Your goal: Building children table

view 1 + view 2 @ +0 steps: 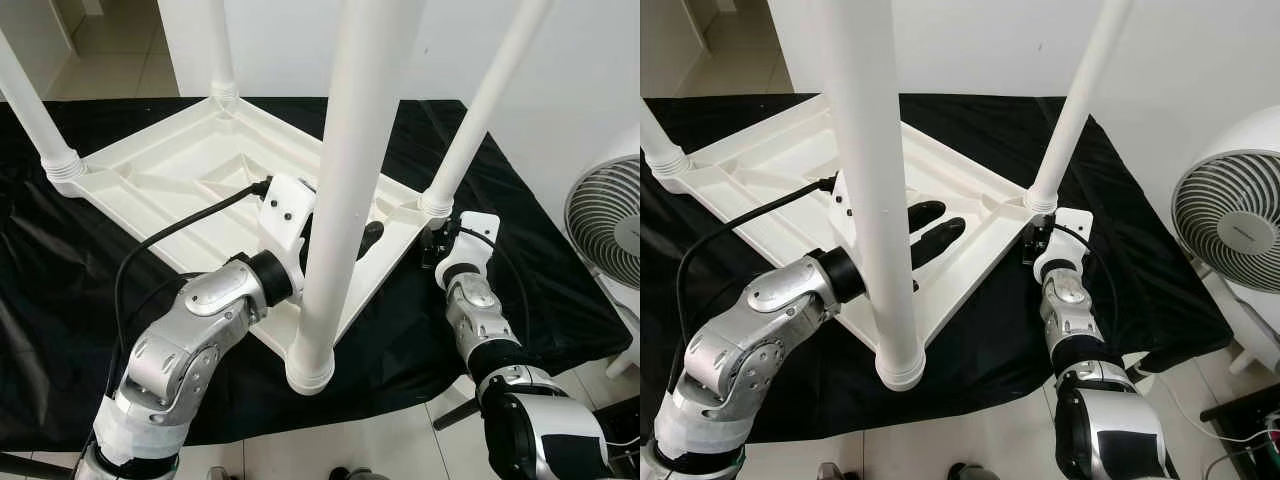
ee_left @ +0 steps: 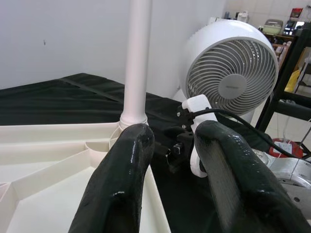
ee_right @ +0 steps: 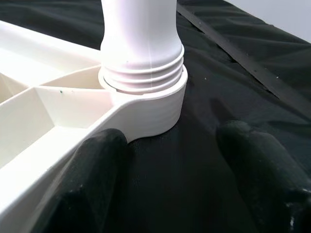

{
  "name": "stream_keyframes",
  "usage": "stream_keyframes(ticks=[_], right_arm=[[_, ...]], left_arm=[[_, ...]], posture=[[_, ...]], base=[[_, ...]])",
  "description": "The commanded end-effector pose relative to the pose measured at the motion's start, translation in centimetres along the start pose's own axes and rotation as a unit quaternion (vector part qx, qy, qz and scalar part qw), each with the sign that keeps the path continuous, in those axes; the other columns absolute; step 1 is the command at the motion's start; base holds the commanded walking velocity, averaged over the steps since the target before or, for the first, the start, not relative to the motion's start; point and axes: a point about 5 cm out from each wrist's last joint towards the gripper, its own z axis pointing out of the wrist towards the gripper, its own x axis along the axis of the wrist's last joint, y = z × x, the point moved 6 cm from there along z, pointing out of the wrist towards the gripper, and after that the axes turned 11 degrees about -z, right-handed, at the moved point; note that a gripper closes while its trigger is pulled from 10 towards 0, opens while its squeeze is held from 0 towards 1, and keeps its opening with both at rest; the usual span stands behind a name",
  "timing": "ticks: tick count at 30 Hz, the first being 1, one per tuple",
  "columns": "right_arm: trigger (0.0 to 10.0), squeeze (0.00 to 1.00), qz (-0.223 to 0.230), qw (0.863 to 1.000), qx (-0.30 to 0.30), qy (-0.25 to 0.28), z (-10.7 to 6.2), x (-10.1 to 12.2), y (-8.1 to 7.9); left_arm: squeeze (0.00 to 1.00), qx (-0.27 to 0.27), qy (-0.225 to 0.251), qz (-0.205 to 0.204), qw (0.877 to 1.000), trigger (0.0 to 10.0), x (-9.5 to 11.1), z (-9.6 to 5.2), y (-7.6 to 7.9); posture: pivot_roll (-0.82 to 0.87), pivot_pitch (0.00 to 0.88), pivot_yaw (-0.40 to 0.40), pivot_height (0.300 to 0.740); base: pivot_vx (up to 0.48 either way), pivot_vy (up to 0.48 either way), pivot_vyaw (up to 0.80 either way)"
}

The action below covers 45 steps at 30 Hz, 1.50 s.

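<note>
**Children's table upside down on desk, four legs fitted, both jaws open and empty**

Children's table (image 1: pixel 180 170), white plastic, lay inverted on the black cloth (image 1: pixel 60 300) covering the desk, its ribbed underside facing up. Four white legs stood upright in the corner sockets: the near leg (image 1: pixel 345 180) at the desk's front edge, the right leg (image 1: pixel 480 110) toward the right edge, the left leg (image 1: pixel 30 110) toward the left edge, and the far leg (image 1: pixel 220 45) at the back.

Left gripper (image 1: pixel 932 230) reached over the table's underside just behind the near leg. Its jaws were parted, with nothing between them; one finger (image 2: pixel 119 184) showed clear of the other in the left wrist view, and both pointed toward the right leg's socket.

Right gripper (image 3: pixel 180 179) sat low on the cloth at the table's right corner, just beside the threaded socket (image 3: pixel 150 104) of the right leg. Its jaws were spread wide and held nothing; the socket stood ahead of them, not between them.

A white fan (image 1: pixel 1235 215) stood on the floor beyond the desk's right edge.
</note>
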Motion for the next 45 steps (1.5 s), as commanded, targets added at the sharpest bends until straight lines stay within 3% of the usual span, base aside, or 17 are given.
stream_keyframes(ticks=[1, 4, 6, 7, 8, 9, 16, 24, 29, 30, 31, 32, 35, 37, 41, 43, 45], right_arm=[[10.0, 0.00, 0.005, 1.000, -0.016, 0.013, -0.3, 0.1, 0.7], [10.0, 0.09, 0.024, 0.998, 0.001, 0.059, -2.3, 0.8, 1.1], [10.0, 0.45, 0.018, 0.994, 0.055, 0.096, -4.6, 1.5, 0.2], [10.0, 0.45, 0.018, 0.994, 0.055, 0.096, -4.6, 1.5, 0.2], [10.0, 0.95, 0.015, 0.991, 0.076, 0.105, -5.6, 1.6, -0.1], [10.0, 1.00, 0.015, 0.989, 0.100, 0.110, -6.6, 1.7, -0.4], [10.0, 1.00, 0.015, 0.956, 0.257, 0.138, -10.8, 3.5, -2.9], [10.0, 1.00, 0.006, 0.932, 0.335, 0.139, -12.4, 4.5, -3.7], [10.0, 1.00, -0.018, 0.889, 0.440, 0.123, -14.4, 4.6, -5.0], [10.0, 0.45, -0.025, 0.877, 0.464, 0.120, -15.0, 4.6, -5.4], [10.0, 0.45, -0.025, 0.877, 0.464, 0.120, -15.0, 4.6, -5.4], [10.0, 0.00, -0.028, 0.857, 0.502, 0.112, -15.9, 4.4, -5.9], [10.0, 0.00, -0.030, 0.838, 0.535, 0.109, -16.8, 4.5, -6.4], [10.0, 0.00, -0.037, 0.794, 0.598, 0.099, -18.5, 4.5, -7.2], [10.0, 0.00, -0.040, 0.776, 0.622, 0.096, -19.1, 4.5, -7.4], [10.0, 0.00, -0.056, 0.728, 0.677, 0.086, -20.7, 4.3, -7.3], [10.0, 0.00, -0.056, 0.728, 0.677, 0.086, -20.7, 4.3, -7.3]], left_arm=[[0.00, -0.020, -0.009, 0.004, 1.000, 10.0, -0.5, 0.3, 0.7], [0.00, -0.013, -0.040, 0.025, 0.999, 10.0, -2.3, 0.3, -0.3], [0.00, -0.004, -0.069, 0.039, 0.997, 10.0, -3.7, -0.3, -1.5], [0.00, -0.004, -0.069, 0.039, 0.997, 10.0, -3.7, -0.3, -1.5], [0.00, -0.001, -0.075, 0.039, 0.996, 10.0, -4.0, -0.7, -1.9], [0.00, 0.001, -0.083, 0.042, 0.996, 10.0, -4.3, -1.2, -2.3], [0.00, 0.028, -0.111, 0.055, 0.992, 10.0, -5.4, -3.2, -4.3], [0.00, 0.043, -0.125, 0.066, 0.989, 10.0, -6.0, -4.0, -5.6], [0.00, 0.049, -0.130, 0.068, 0.988, 10.0, -6.5, -4.3, -6.0], [0.00, 0.049, -0.131, 0.068, 0.988, 10.0, -6.6, -4.4, -6.0], [0.00, 0.049, -0.131, 0.068, 0.988, 10.0, -6.6, -4.4, -6.0], [0.00, 0.051, -0.133, 0.070, 0.987, 10.0, -6.7, -4.5, -6.2], [0.00, 0.054, -0.134, 0.070, 0.987, 10.0, -6.8, -4.5, -6.4], [0.00, 0.062, -0.135, 0.073, 0.986, 10.0, -6.9, -4.7, -7.0], [0.00, 0.066, -0.137, 0.074, 0.986, 10.0, -6.9, -4.8, -7.3], [0.00, 0.069, -0.141, 0.074, 0.985, 10.0, -7.1, -5.1, -7.6], [0.00, 0.069, -0.141, 0.074, 0.985, 10.0, -7.1, -5.1, -7.6]], posture=[[0.01, 0.124, -0.012, 0.740], [0.01, 0.121, 0.011, 0.740], [0.00, 0.119, 0.020, 0.740], [0.00, 0.119, 0.020, 0.740], [0.00, 0.117, 0.024, 0.740], [0.00, 0.116, 0.025, 0.740], [0.00, 0.110, 0.028, 0.740], [0.00, 0.093, 0.017, 0.740], [0.00, 0.086, 0.011, 0.740], [0.00, 0.086, 0.011, 0.740], [0.00, 0.086, 0.011, 0.740], [0.00, 0.083, 0.006, 0.740], [0.00, 0.081, 0.001, 0.740], [0.01, 0.079, -0.003, 0.740], [0.02, 0.078, -0.006, 0.740], [0.02, 0.078, -0.007, 0.740], [0.02, 0.078, -0.007, 0.740]], base=[[0.000, 0.000, 0.00], [0.000, 0.000, 0.00], [0.000, 0.000, 0.00], [0.000, 0.000, 0.00], [0.000, 0.000, 0.00], [0.000, 0.000, 0.00], [0.000, 0.000, 0.00], [0.000, 0.000, 0.00], [0.000, 0.000, 0.00], [0.000, 0.000, 0.00], [0.000, 0.000, 0.00], [0.000, 0.000, 0.00], [0.000, 0.000, 0.00], [0.000, 0.000, 0.00], [0.000, 0.000, 0.00], [0.000, 0.000, 0.00], [0.000, 0.000, 0.00]])
